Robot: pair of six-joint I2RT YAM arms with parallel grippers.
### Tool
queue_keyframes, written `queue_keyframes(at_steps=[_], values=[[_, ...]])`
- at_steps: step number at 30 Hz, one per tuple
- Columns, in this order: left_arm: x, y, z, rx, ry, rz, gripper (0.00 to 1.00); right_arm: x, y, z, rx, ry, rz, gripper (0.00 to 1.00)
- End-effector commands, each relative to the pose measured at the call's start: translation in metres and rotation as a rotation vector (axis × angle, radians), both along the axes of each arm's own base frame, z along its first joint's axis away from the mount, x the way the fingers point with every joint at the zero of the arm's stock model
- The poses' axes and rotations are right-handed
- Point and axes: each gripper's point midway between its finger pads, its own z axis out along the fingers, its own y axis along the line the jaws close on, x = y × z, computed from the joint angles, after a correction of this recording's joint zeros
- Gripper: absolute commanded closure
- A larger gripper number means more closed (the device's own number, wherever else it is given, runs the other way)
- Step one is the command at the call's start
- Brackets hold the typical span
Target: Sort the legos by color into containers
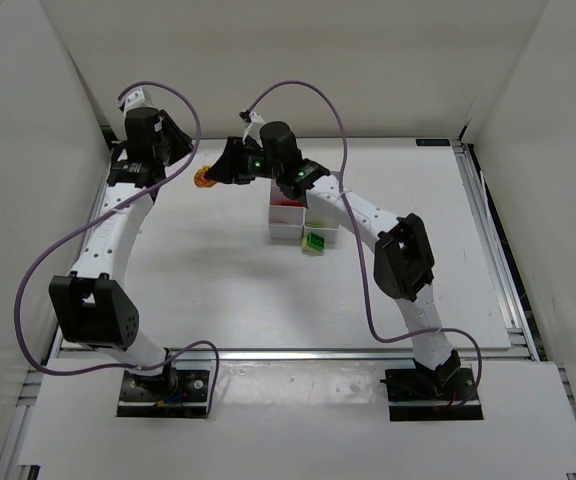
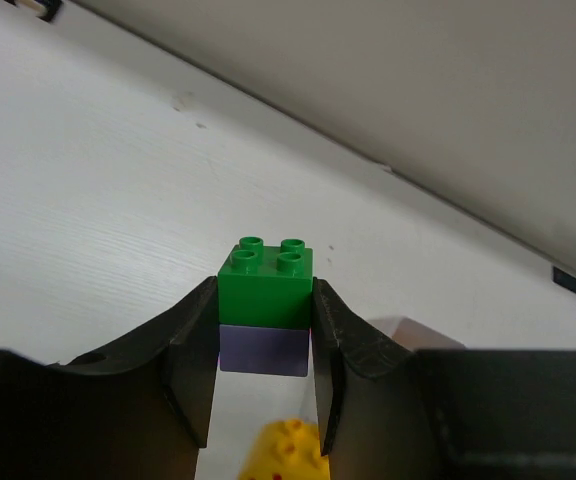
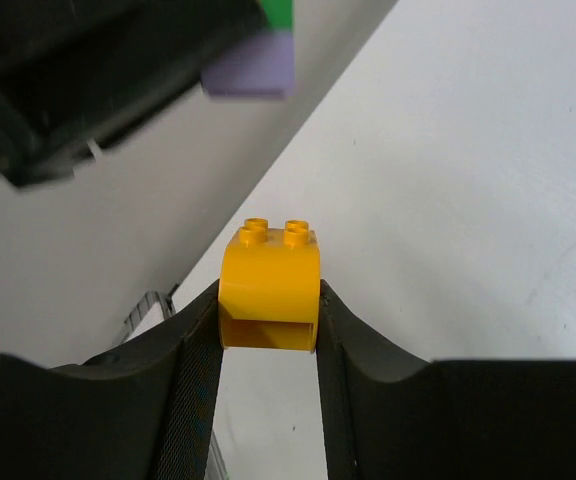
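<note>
My left gripper [image 2: 265, 312] is shut on a green lego [image 2: 266, 282] stacked on a pale purple lego [image 2: 264, 350], held above the table left of the middle. My right gripper [image 3: 268, 300] is shut on an orange lego [image 3: 268, 278] with a rounded top. From above, that orange lego [image 1: 205, 179] hangs between the left gripper [image 1: 184, 165] and the right gripper [image 1: 220, 174], which are close together. The white containers [image 1: 286, 228] sit mid-table, partly hidden under the right arm. One cell shows red pieces [image 1: 286, 204], and a green lego [image 1: 315, 241] sits at the near right corner.
White walls enclose the table on the left, the back and the right. Metal rails [image 1: 503, 290] run along the table's sides. Purple cables [image 1: 58, 250] loop off both arms. A yellow-orange lego [image 2: 288, 452] shows just below the left fingers.
</note>
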Motion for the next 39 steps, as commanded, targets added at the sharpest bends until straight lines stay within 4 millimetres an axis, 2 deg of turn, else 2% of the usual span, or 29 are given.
queue_keyframes(at_steps=[1,5,9,10,11,14,18,21,23,28,30,31,35,36,37,39], values=[[0.011,0.036,0.029,0.113,-0.096,0.142,0.9,-0.021,-0.009,0.041,0.047,-0.053,0.027,1.0],[0.013,0.046,0.038,0.145,-0.126,0.184,0.9,-0.023,-0.017,0.04,0.03,-0.063,0.021,1.0],[0.011,0.051,0.04,0.179,-0.127,0.183,0.9,-0.004,-0.043,0.037,-0.025,-0.13,-0.038,1.0],[0.009,0.052,0.038,0.191,-0.115,0.174,0.9,0.016,-0.06,0.04,-0.064,-0.207,-0.098,1.0],[0.008,0.055,0.037,0.193,-0.11,0.174,0.9,0.023,-0.071,0.029,-0.114,-0.214,-0.124,1.0],[0.003,0.065,0.03,0.197,-0.082,0.169,0.9,0.058,-0.114,0.024,-0.24,-0.369,-0.196,1.0],[-0.002,0.063,0.017,0.195,-0.041,0.151,0.9,0.084,-0.155,0.008,-0.45,-0.559,-0.237,1.0],[-0.005,0.058,0.009,0.182,-0.026,0.125,0.9,0.098,-0.185,-0.011,-0.534,-0.527,-0.322,1.0],[-0.005,0.058,0.005,0.18,-0.016,0.122,0.9,0.101,-0.196,-0.019,-0.539,-0.467,-0.356,1.0],[-0.003,0.055,-0.002,0.174,0.002,0.108,0.9,0.091,-0.189,-0.022,-0.435,-0.242,-0.435,1.0],[-0.003,0.054,-0.004,0.168,0.007,0.104,0.9,0.089,-0.188,-0.026,-0.43,-0.159,-0.523,1.0],[-0.002,0.053,-0.004,0.167,0.006,0.101,0.9,0.094,-0.193,-0.026,-0.45,-0.153,-0.588,1.0],[-0.004,0.051,-0.008,0.162,0.015,0.094,0.9,0.088,-0.183,-0.027,-0.456,-0.106,-0.658,1.0],[-0.005,0.052,-0.009,0.162,0.02,0.097,0.9,0.089,-0.181,-0.021,-0.45,-0.103,-0.668,1.0],[-0.005,0.052,-0.01,0.161,0.022,0.096,0.9,0.089,-0.184,-0.033,-0.481,-0.067,-0.693,1.0],[-0.005,0.052,-0.01,0.161,0.022,0.097,0.9,0.088,-0.178,-0.03,-0.48,-0.066,-0.689,1.0]])
